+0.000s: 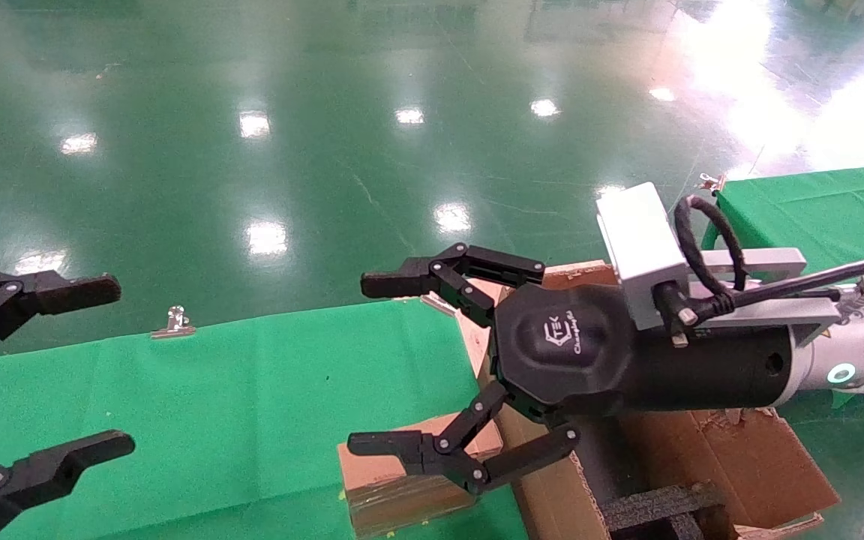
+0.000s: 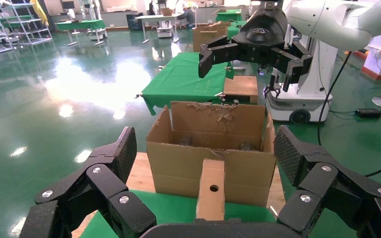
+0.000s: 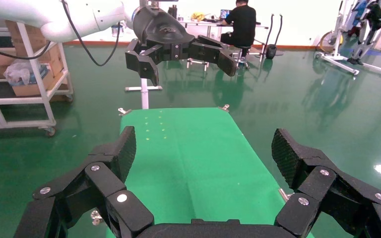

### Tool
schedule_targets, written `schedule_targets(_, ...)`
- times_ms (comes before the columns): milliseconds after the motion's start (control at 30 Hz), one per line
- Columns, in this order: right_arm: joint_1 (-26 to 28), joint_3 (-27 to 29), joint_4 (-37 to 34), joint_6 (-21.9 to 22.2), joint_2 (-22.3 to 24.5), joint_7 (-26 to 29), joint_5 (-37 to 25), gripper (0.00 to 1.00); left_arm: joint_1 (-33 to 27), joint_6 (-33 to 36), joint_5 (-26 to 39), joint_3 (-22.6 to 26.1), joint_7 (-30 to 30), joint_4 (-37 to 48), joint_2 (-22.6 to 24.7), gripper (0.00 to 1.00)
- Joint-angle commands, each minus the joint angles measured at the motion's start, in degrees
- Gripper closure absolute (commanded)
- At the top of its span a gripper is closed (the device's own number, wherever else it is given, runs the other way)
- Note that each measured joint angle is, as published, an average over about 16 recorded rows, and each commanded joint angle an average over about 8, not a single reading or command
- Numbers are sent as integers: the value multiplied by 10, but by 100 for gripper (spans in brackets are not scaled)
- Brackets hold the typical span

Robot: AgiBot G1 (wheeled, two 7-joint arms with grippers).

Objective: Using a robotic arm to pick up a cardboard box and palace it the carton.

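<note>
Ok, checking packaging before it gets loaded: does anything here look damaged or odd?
Yes: the carton has a ragged, torn top edge on its far flap. The cardboard box looks intact on the green cloth beside it. Both the right gripper and left gripper are open, holding nothing.

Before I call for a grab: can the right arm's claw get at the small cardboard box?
Probably yes. The right claw is open above the cardboard box, which lies on the green table beside the carton, with nothing on top of it.
</note>
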Motion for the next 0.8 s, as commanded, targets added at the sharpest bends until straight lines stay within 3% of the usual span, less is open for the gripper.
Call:
schedule_targets(33,0,0,0,0,0,0,0,0,0,0,0,0,0,0,0,0)
schedule_targets(600,0,0,0,0,0,0,0,0,0,0,0,0,0,0,0,3)
schedule_targets(633,0,0,0,0,0,0,0,0,0,0,0,0,0,0,0,11)
schedule_targets(800,0,0,0,0,0,0,0,0,0,0,0,0,0,0,0,73)
